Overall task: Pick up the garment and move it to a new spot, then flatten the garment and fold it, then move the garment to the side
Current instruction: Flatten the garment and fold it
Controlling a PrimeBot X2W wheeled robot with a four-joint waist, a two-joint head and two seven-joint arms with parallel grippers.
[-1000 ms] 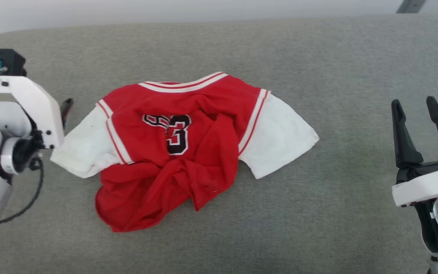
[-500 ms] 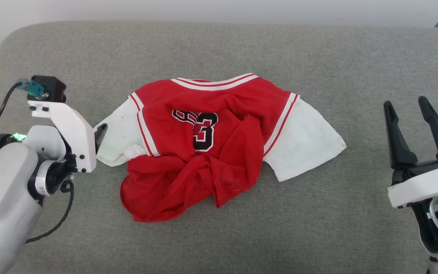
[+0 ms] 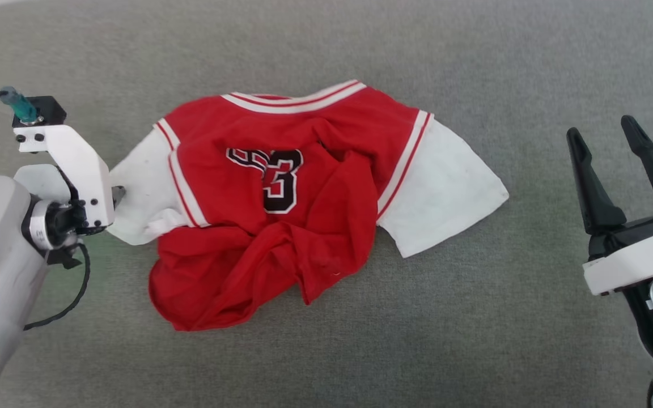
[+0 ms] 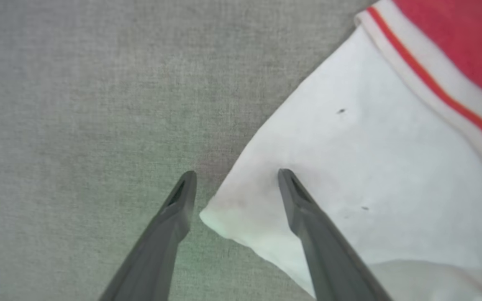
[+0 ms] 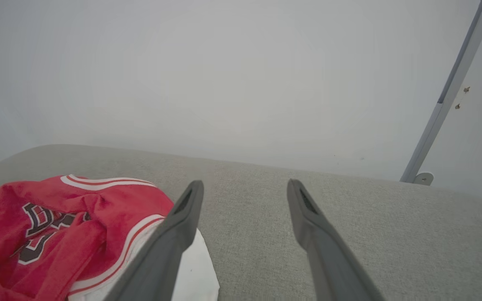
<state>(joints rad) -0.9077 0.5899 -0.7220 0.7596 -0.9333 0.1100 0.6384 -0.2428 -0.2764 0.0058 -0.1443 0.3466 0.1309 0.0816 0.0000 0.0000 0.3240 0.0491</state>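
Note:
The garment (image 3: 304,226) lies crumpled on the grey surface: a red shirt with a black number, white sleeves and white bands with red stripes. My left gripper (image 3: 115,195) is at the tip of its left white sleeve (image 3: 139,192). In the left wrist view the left gripper (image 4: 237,174) is open, with the sleeve's corner (image 4: 349,167) between its fingers; one finger is over the white cloth, the other over bare grey fabric. My right gripper (image 3: 601,127) stands open well to the right of the garment, holding nothing. The right gripper (image 5: 245,183) points past the garment (image 5: 98,209) toward the wall.
The grey fabric surface (image 3: 474,340) extends on all sides of the garment. Its far edge meets a pale wall (image 5: 241,83). A slanted metal pole (image 5: 450,96) stands at the far right behind the surface.
The head camera has shifted, so the whole picture moved. My left gripper has come in from beside the sleeve to its corner. The garment stays as it was, and the right gripper has moved a little.

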